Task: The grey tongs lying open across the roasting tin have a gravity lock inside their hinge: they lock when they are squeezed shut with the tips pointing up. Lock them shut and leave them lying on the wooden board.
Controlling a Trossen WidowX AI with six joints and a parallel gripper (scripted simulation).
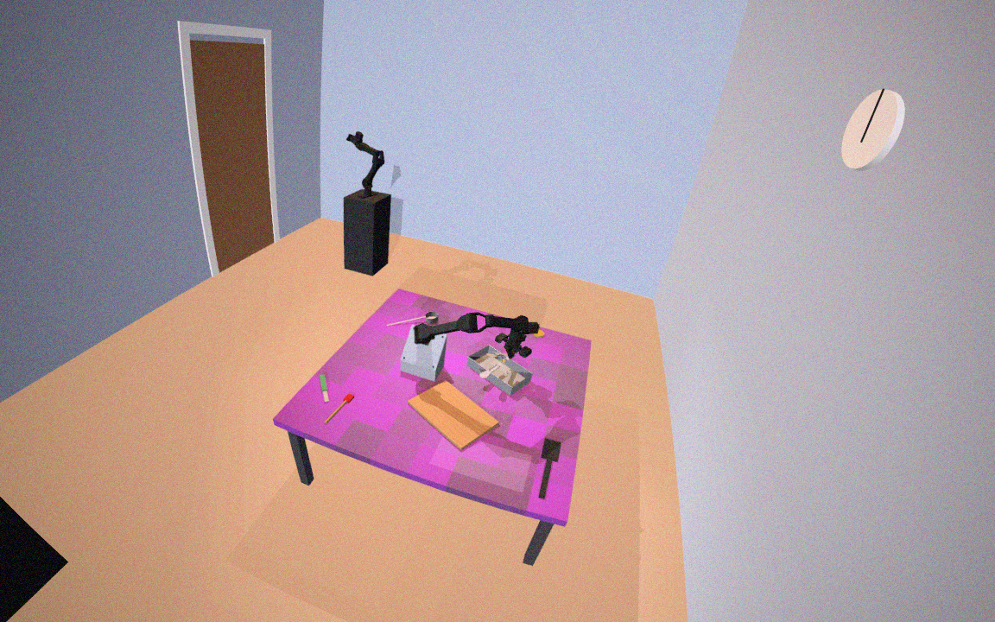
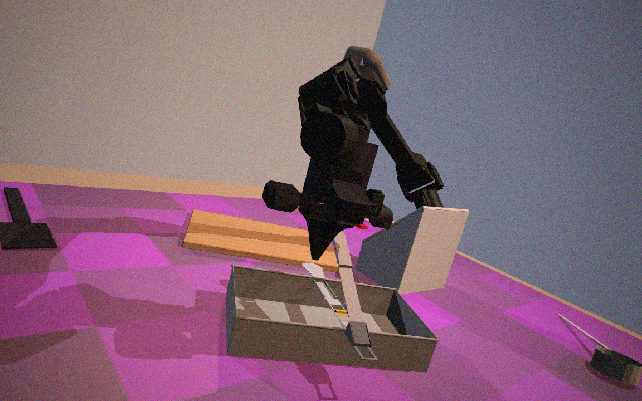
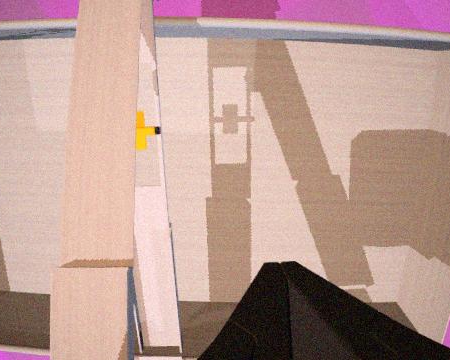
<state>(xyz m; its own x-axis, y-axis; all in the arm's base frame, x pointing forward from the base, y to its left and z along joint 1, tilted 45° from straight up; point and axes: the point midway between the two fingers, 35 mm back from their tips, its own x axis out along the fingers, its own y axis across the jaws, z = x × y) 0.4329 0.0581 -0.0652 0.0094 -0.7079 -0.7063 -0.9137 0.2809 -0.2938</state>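
Note:
The grey tongs [image 1: 484,374] [image 2: 350,294] [image 3: 102,150] lie open across the roasting tin [image 1: 499,384] [image 2: 288,338] [image 3: 310,32]. In the exterior view their hinge end rests over the near wall, one arm lies low and the other rises above it. A small yellow piece [image 2: 341,313] [image 3: 144,131] shows between the arms. The wooden board [image 1: 451,417] [image 2: 243,239] lies flat with nothing on it. My gripper [image 1: 511,356] [image 2: 316,257] [image 3: 279,278] is shut and empty, pointing down above the tin, beside the tongs. In the exterior view it hides the raised tip.
The grey robot base block [image 1: 422,359] [image 2: 433,249] stands beside the tin. A black spatula [image 1: 550,451] [image 2: 26,235], a red-headed tool [image 1: 348,398], a green-handled tool [image 1: 323,384], a small round pan [image 1: 431,318] [image 2: 616,365] and an orange disc [image 1: 539,333] lie on the table.

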